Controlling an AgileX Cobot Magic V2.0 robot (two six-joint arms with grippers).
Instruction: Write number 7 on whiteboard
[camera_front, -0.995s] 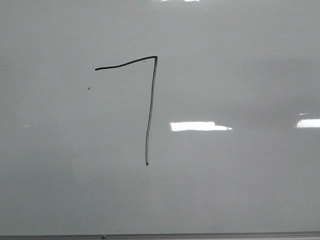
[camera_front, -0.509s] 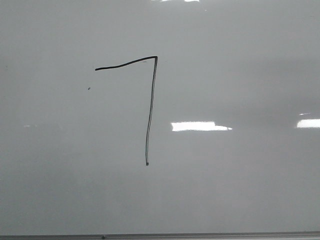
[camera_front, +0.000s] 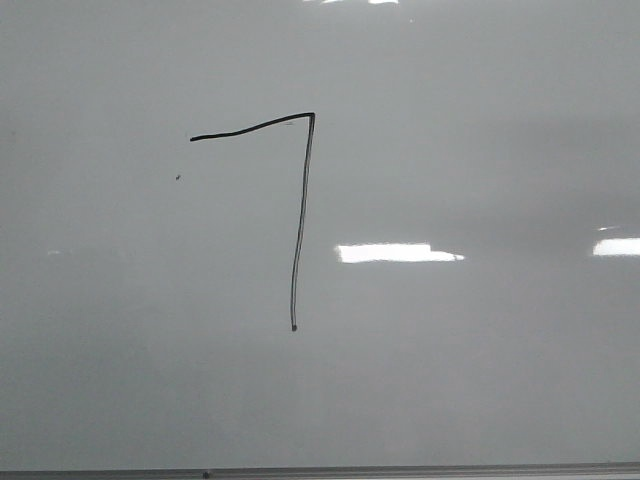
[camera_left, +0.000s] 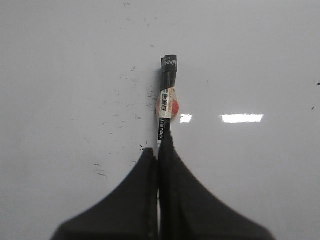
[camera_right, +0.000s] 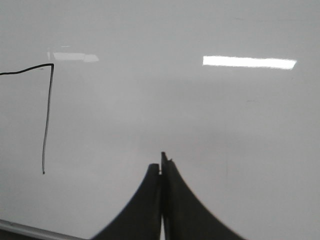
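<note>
The whiteboard (camera_front: 480, 380) fills the front view, glossy and pale grey. The number 7 (camera_front: 299, 230) is on it in thin black line, a wavy top stroke joined to a long downstroke. It also shows in the right wrist view (camera_right: 47, 120), off to one side of my right gripper (camera_right: 161, 167), which is shut and empty. My left gripper (camera_left: 159, 152) is shut on a black marker (camera_left: 167, 97) with a white and red label, which sticks out past the fingertips over the board (camera_left: 260, 60). No gripper shows in the front view.
The board's thin grey bottom edge (camera_front: 400, 470) runs along the front view and shows in the right wrist view (camera_right: 30, 230). Bright light reflections (camera_front: 395, 253) and tiny dark specks (camera_front: 178, 177) lie on the board. Faint dark smudges (camera_left: 125, 115) show beside the marker.
</note>
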